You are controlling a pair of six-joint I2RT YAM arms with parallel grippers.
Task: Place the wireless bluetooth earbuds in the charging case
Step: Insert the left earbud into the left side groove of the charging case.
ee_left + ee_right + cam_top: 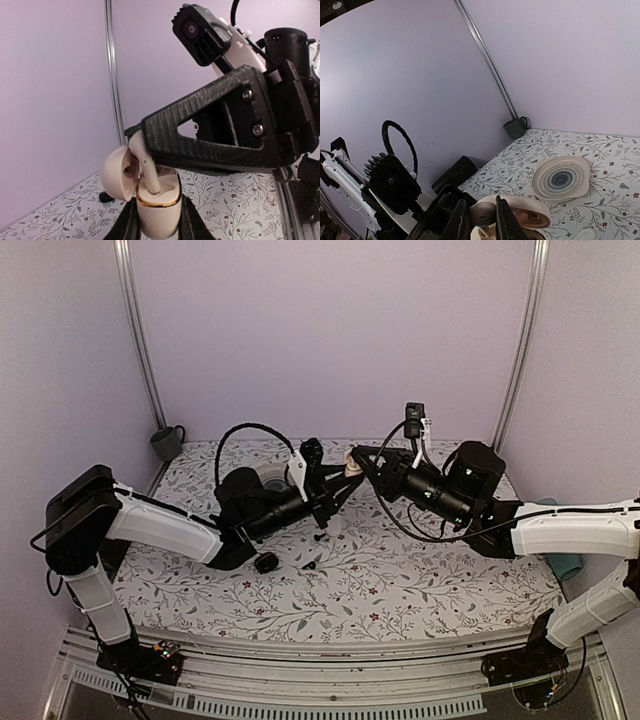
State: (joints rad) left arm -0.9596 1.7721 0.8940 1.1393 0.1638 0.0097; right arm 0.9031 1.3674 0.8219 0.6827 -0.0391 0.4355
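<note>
Bench (400,590): dish (561,177) at 11 o'clock, cup (167,442) in the 10 o'clock corner. Left claw (160,231) clamps the open case (159,215) above centre. Right claw (482,225) pinches an earbud (145,165), stem in the case. Black bits (309,565) lie at 6 o'clock beneath.

Your white-shelled left arm (160,525) reached from its base toward the counter's middle, and its black two-finger hand (340,483) was clamped on a cream, gold-rimmed charging case (157,215). Your right arm (570,528) stretched leftward to meet it. Its black hand (358,458) pinched a glossy white earbud (148,172), just beside the left hand.
</note>
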